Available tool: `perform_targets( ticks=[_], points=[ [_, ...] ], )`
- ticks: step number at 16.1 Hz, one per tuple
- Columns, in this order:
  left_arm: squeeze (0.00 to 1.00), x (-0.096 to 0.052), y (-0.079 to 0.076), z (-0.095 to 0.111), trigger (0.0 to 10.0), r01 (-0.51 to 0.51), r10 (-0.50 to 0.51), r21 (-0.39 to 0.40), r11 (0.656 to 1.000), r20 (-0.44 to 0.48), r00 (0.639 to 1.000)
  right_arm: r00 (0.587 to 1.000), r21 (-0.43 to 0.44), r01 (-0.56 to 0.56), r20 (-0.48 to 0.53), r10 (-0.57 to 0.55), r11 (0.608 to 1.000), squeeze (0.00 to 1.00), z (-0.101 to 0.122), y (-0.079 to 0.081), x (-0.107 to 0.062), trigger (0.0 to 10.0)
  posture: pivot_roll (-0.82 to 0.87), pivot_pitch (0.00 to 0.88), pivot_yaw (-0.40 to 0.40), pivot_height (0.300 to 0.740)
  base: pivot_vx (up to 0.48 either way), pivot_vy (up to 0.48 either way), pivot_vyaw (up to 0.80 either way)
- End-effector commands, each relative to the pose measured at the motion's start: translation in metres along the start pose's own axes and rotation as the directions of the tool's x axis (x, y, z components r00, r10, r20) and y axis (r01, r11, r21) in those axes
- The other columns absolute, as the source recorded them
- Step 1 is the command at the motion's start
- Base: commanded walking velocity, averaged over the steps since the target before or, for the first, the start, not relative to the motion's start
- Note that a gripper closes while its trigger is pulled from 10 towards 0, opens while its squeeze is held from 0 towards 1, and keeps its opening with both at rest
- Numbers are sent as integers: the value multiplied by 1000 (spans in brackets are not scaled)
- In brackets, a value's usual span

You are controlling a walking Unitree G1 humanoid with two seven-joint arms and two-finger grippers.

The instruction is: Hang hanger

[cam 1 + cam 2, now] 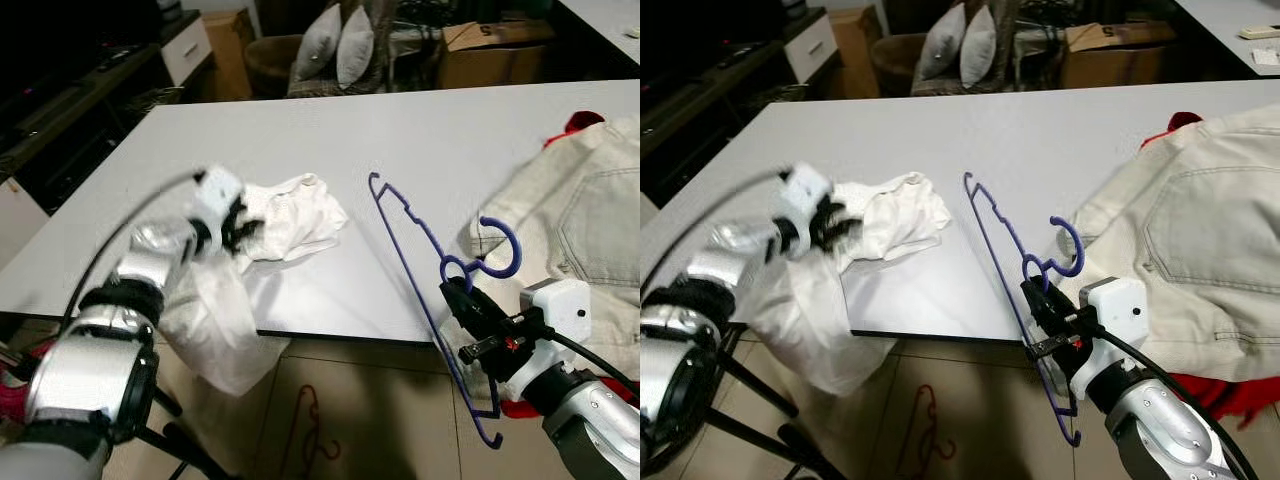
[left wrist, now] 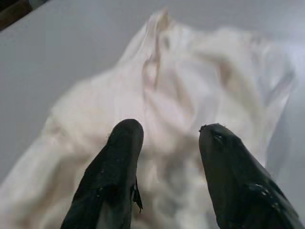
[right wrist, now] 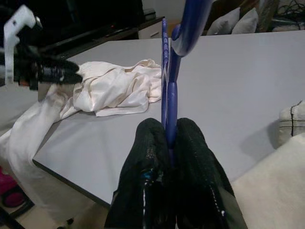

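A thin blue hanger (image 1: 420, 240) is held over the table's front edge, its hook (image 1: 500, 250) up beside the jeans. My right gripper (image 1: 458, 296) is shut on the hanger's neck (image 3: 170, 107), just below the hook. A crumpled white garment (image 1: 285, 215) lies on the white table (image 1: 400, 130) and drapes over its front edge. My left gripper (image 1: 240, 228) is open at the garment's left side, and its two black fingers (image 2: 125, 143) hover just above the cloth (image 2: 190, 95).
Cream jeans (image 1: 580, 220) cover the table's right end, with red cloth (image 1: 575, 124) beneath them. A red hanger (image 1: 305, 430) lies on the tiled floor below. Cardboard boxes (image 1: 495, 50), cushions (image 1: 335, 45) and a dark cabinet (image 1: 90, 90) stand beyond the table.
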State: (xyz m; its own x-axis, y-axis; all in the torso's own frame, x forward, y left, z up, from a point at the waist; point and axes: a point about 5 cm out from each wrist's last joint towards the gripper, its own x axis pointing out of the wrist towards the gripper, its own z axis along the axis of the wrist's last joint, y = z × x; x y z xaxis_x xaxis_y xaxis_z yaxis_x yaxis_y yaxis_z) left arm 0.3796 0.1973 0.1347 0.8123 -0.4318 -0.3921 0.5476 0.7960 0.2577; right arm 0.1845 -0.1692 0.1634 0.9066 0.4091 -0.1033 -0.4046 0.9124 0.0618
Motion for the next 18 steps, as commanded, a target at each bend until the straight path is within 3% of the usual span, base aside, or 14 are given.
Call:
perform_targets(
  ticks=[1, 3, 6, 9, 12, 15, 16, 17, 18],
  points=[
    [0, -3, 4, -5, 10000, -26, 26, 15, 1000, -22, 999, 999, 10, -35, 4, 35, 999, 0, 0, 5, 2, 10000, -37, 4, 150, 740, 0, 0, 0],
    [0, -1, -4, -17, 10000, -22, 23, 9, 1000, -67, 997, 999, 14, -40, 0, 40, 999, 0, -1, 7, 3, 10000, -33, 13, 150, 740, 0, 0, 0],
    [0, 2, -6, -21, 10000, -100, 103, 38, 994, -88, 991, 999, 16, -42, 1, 42, 999, 0, -1, 8, 3, 10000, -32, 17, 150, 740, 0, 0, 0],
    [0, 7, -15, -26, 10000, -124, 120, -54, 991, -83, 989, 999, 18, -49, -1, 49, 999, 0, -1, 9, 5, 10000, -29, 20, 146, 740, 0, 0, 0],
    [0, 8, -18, -37, 10000, -200, 188, -71, 977, -146, 971, 999, 16, -51, 0, 51, 999, 0, -1, 9, 5, 10000, -37, 25, 146, 740, 0, 0, 0],
    [0, 10, -23, -43, 9765, -213, 197, -83, 973, -170, 966, 999, 15, -51, 0, 51, 999, 0, 0, 9, 5, 10000, -41, 28, 145, 740, 0, 0, 0],
    [0, 10, -23, -43, 4627, -232, 212, -110, 966, -168, 963, 999, 14, -52, 1, 52, 999, 0, 0, 9, 6, 10000, -43, 29, 145, 740, 0, 0, 0],
    [0, 11, -24, -43, 4235, -242, 220, -124, 962, -166, 961, 999, 14, -52, 1, 52, 999, 0, 0, 9, 6, 10000, -46, 30, 147, 740, 0, 0, 0],
    [0, 11, -24, -43, 1569, -251, 227, -146, 957, -163, 960, 999, 14, -52, 1, 52, 999, 0, 0, 9, 6, 10000, -49, 32, 148, 740, 0, 0, 0]
  ],
)
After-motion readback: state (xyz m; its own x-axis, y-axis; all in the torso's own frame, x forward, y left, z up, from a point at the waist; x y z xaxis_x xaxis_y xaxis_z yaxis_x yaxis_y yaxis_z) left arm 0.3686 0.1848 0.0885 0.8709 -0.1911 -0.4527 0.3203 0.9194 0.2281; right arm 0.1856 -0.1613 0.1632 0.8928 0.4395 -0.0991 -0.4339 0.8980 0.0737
